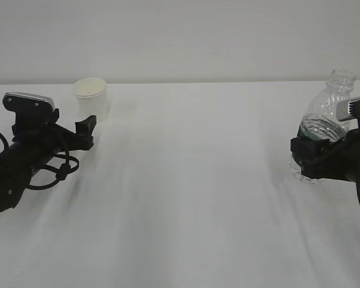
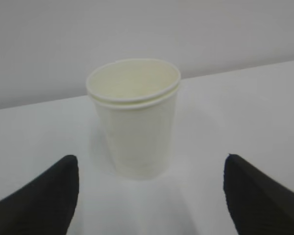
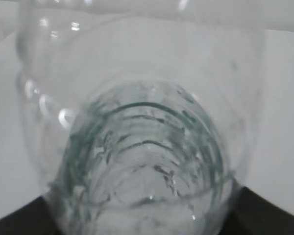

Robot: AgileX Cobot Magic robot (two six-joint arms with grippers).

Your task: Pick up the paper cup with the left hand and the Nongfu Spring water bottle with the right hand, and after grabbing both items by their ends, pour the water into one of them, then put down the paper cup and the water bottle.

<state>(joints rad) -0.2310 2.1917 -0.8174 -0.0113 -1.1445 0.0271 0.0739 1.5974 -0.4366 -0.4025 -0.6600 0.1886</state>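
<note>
So the paper cup is still waiting to be picked up from the table with the left hand spread wide just short of it, while the right hand grips the tilted Nongfu Spring water bottle, which isn't released yet.

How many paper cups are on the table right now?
1. The small white tapered paper cup stands upright at the far left of the white table, just beyond the open left gripper. Its doubled rim in the left wrist view may mean a second cup nested inside.
</note>
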